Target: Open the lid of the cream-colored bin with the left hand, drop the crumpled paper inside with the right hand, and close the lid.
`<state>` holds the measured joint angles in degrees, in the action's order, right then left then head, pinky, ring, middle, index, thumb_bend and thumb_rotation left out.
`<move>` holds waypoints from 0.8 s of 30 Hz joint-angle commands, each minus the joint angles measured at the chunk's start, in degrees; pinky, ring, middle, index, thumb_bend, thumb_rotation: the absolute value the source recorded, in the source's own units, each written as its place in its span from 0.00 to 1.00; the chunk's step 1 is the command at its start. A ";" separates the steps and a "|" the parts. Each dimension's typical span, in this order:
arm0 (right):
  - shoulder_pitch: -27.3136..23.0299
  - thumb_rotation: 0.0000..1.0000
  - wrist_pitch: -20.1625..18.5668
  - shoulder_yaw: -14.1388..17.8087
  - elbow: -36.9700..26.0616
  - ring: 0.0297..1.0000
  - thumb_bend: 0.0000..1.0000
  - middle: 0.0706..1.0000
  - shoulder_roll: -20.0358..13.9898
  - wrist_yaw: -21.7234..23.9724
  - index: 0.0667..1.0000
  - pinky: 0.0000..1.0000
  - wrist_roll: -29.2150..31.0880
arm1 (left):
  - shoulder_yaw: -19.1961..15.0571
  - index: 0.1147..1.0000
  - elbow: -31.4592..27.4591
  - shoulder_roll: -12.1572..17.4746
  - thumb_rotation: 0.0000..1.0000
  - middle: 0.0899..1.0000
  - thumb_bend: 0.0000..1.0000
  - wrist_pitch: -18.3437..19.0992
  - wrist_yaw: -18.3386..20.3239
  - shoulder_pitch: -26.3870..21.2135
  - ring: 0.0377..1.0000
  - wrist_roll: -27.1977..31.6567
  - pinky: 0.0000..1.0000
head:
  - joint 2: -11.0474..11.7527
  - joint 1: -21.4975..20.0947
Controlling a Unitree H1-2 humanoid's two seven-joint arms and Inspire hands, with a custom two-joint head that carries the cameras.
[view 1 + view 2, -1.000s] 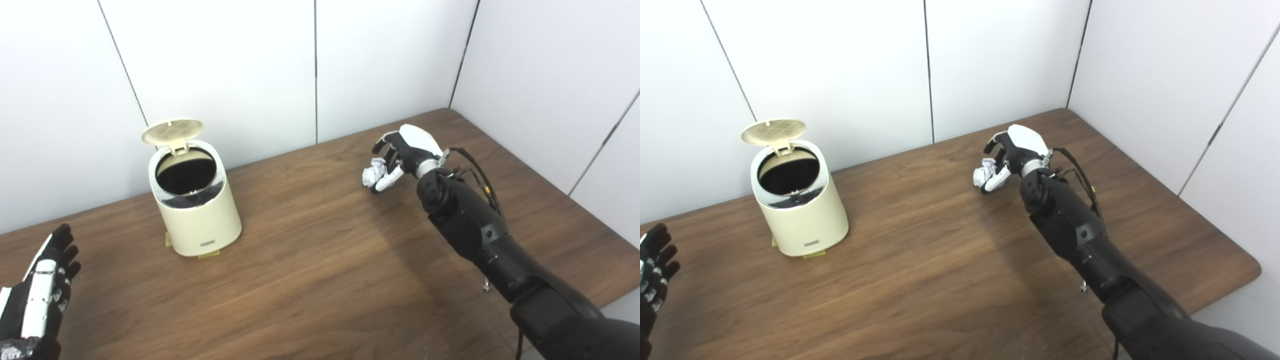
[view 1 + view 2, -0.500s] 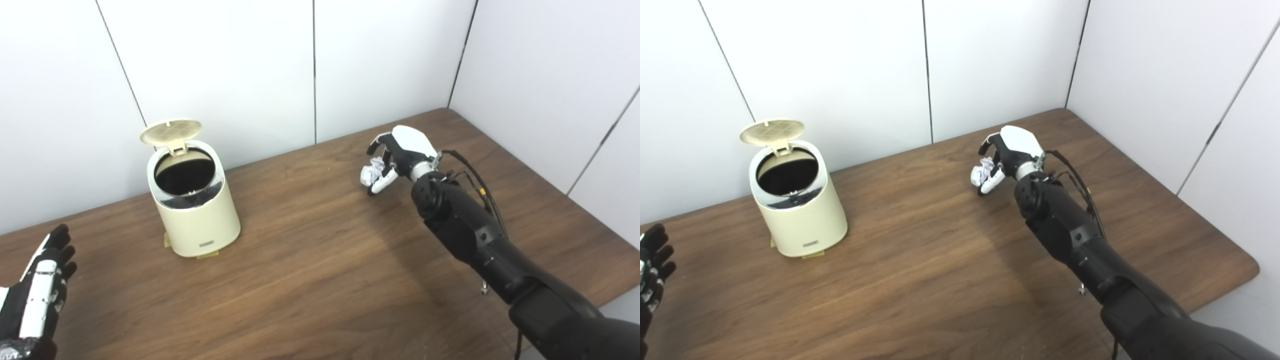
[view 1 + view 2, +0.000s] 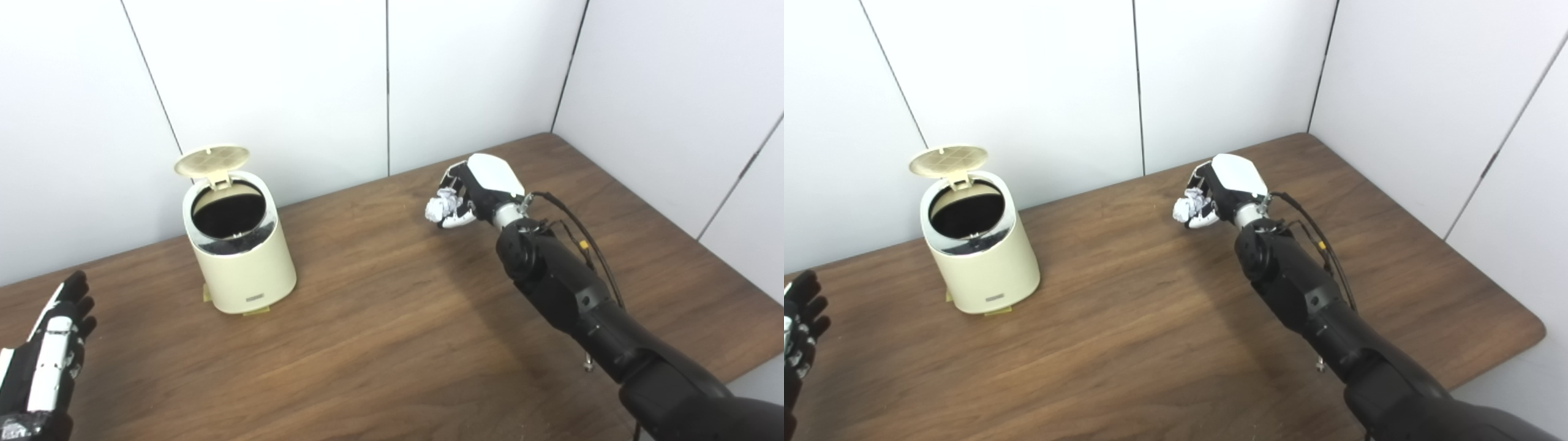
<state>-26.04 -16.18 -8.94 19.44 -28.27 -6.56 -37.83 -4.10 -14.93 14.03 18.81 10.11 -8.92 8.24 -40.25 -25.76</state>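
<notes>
Curled tight, my right hand [image 3: 476,191] grips the crumpled paper [image 3: 442,206], a white wrinkled wad, above the wooden table [image 3: 392,343] and well apart from the bin. My left hand [image 3: 46,358] is held up above the table at the near left, fingers spread, holding nothing. Near the wall, the cream-colored bin [image 3: 242,257], a smooth rounded cylinder, stands with its ribbed lid [image 3: 212,160] tipped up, dark inside.
</notes>
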 commanded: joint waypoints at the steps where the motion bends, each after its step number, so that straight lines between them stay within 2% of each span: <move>1: -1.29 0.00 2.16 1.00 -3.30 0.37 0.50 0.47 -2.03 -1.80 0.47 0.36 -0.60 | -0.05 1.00 -2.15 0.16 0.92 1.00 0.39 -0.83 -0.13 -2.30 1.00 0.05 1.00 | -0.03 0.60; 5: -0.48 0.00 3.36 1.72 -8.07 0.37 0.50 0.47 -2.00 -2.32 0.47 0.35 -0.93 | 0.30 1.00 -2.22 -0.01 0.93 1.00 0.41 -1.00 -0.18 -1.89 1.00 -0.06 1.00 | 0.01 2.30; 8: 0.03 0.00 3.45 2.39 -12.47 0.37 0.50 0.47 -1.57 -2.21 0.47 0.33 -1.16 | 0.87 1.00 -2.15 -0.39 0.91 1.00 0.42 -1.75 -0.48 -1.31 1.00 -0.79 1.00 | 0.16 5.88; 11: 0.44 0.00 5.35 2.26 -16.18 0.37 0.49 0.49 -1.23 -3.22 0.48 0.31 -2.48 | 1.77 1.00 -1.82 -0.41 0.91 1.00 0.45 -2.07 -0.71 -0.71 1.00 -2.15 1.00 | 0.30 9.64; 14: 0.34 0.00 4.84 1.23 -22.34 0.37 0.50 0.47 0.15 -2.52 0.47 0.37 -5.18 | 2.12 1.00 -0.88 -1.03 0.89 1.00 0.48 -3.28 -0.87 -0.07 1.00 -2.81 1.00 | 0.36 13.13; 16: -0.13 0.00 7.03 0.85 -24.08 0.37 0.50 0.48 0.91 -2.97 0.48 0.41 -5.13 | 2.39 1.00 -0.57 -1.38 0.87 1.00 0.51 -3.94 -0.89 0.32 1.00 -3.21 1.00 | 0.46 14.89; 21: -1.60 0.00 7.37 0.54 -29.81 0.36 0.50 0.48 5.22 -0.12 0.48 0.35 -3.97 | 2.97 1.00 1.49 -1.65 0.86 1.00 0.57 -7.25 -0.84 0.99 1.00 -4.82 1.00 | 0.57 18.46; 24: -2.85 0.00 7.22 -0.53 -31.07 0.37 0.49 0.49 9.57 1.10 0.48 0.33 -3.65 | 3.39 1.00 2.32 -1.97 0.87 1.00 0.60 -9.09 -1.59 1.58 1.00 -6.62 1.00 | 0.66 20.54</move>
<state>-25.53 -9.82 -9.29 -9.86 -19.44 -5.15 -41.43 -0.89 -11.86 12.08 12.63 9.19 -6.20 2.48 -39.55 -6.15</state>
